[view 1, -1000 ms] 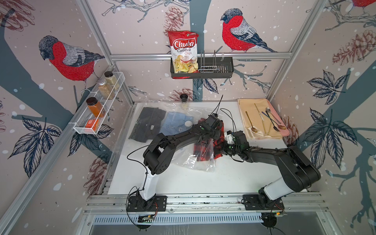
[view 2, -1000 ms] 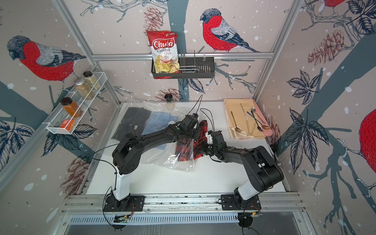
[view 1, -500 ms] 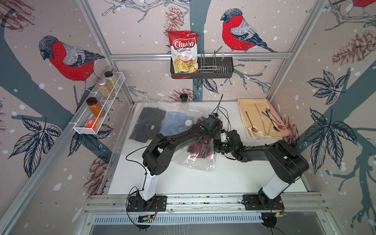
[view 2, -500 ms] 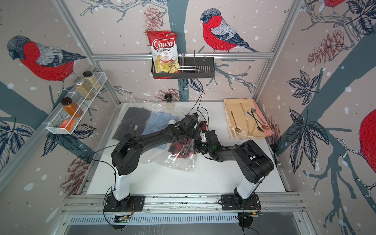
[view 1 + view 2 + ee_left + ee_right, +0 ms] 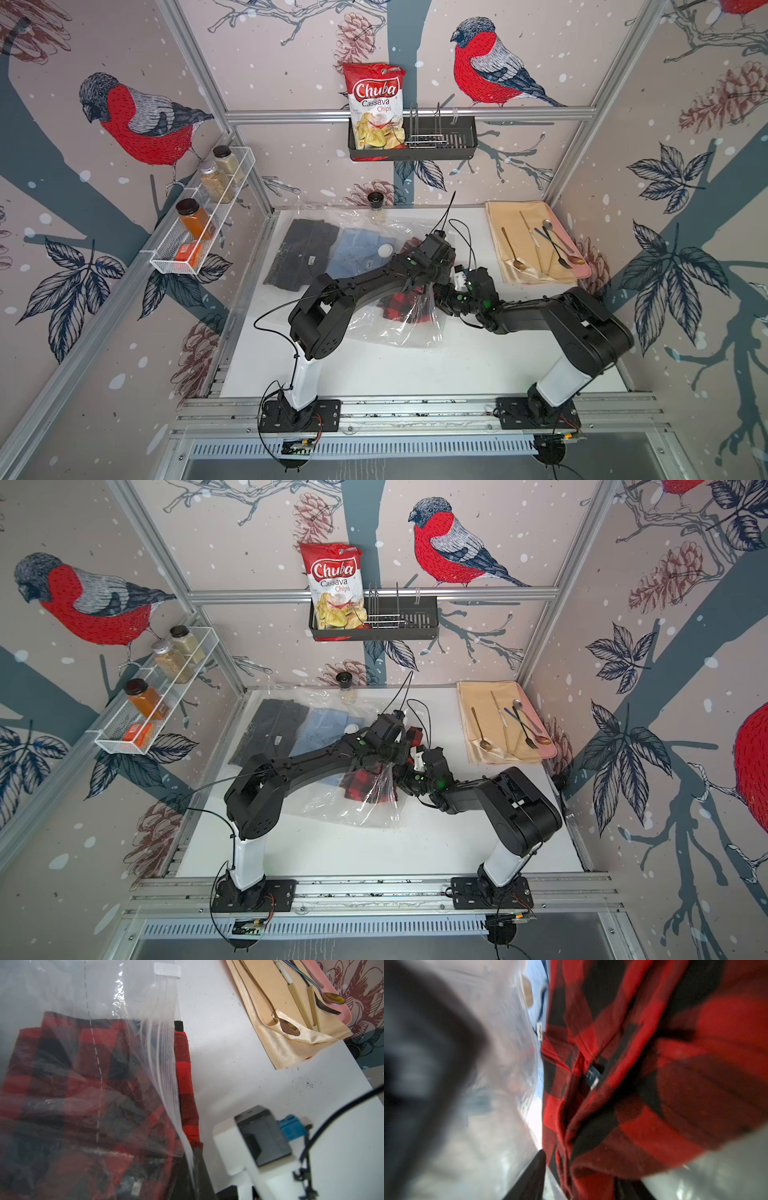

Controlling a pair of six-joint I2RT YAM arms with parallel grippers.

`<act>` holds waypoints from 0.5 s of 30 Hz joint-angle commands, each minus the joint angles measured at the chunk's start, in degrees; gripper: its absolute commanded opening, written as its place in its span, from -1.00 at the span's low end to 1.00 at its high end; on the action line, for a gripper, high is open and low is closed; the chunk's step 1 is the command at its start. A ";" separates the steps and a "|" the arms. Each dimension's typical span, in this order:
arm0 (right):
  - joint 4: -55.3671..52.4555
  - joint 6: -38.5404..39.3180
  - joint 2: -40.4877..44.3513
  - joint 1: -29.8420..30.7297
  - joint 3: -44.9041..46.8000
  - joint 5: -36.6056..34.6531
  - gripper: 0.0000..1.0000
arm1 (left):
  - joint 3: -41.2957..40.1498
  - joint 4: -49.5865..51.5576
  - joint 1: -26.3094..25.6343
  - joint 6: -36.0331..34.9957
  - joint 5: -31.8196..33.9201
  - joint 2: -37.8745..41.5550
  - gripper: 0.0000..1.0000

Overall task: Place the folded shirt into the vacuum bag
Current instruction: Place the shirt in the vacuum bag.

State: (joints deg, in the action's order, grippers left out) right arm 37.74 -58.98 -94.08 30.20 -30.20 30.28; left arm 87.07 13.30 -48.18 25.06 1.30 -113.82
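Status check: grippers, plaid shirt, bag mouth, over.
Left gripper shut on vacuum bag lip, held up. Right gripper at the plaid shirt, grip unclear. Shirt mostly inside, one edge outside the mouth. Blue shirt deeper in the bag.

Both top views are bright and evenly lit from overhead, with only faint, soft shadows on the white table (image 5: 478, 374). Their wide lens splays the metal frame posts (image 5: 197, 66) outward toward the corners. Small white glints sit on the clear vacuum bag (image 5: 399, 328). The left wrist view is mostly sharp, with streaks of glare on the plastic. The right wrist view is heavily blurred: only a patch of the red plaid shirt (image 5: 591, 1053) is in focus.
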 commanded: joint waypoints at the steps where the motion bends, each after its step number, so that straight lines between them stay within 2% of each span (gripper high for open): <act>1: -5.15 5.02 3.66 -2.84 1.11 -1.62 0.19 | -0.53 -1.84 -0.24 -0.06 -0.99 1.18 -1.00; 8: -10.22 9.50 4.79 -10.25 -0.13 0.22 0.30 | -1.11 -2.66 -0.07 0.11 -3.67 2.02 -1.00; 15: -13.98 12.25 -1.19 -11.11 -7.43 -0.27 0.24 | -0.79 -2.45 -0.07 0.13 -4.48 2.09 -1.00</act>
State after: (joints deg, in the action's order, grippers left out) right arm 26.28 -49.28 -93.56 19.22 -35.86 30.26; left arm 86.17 12.64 -48.18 25.08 -1.54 -112.49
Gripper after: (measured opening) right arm 0.622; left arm 0.049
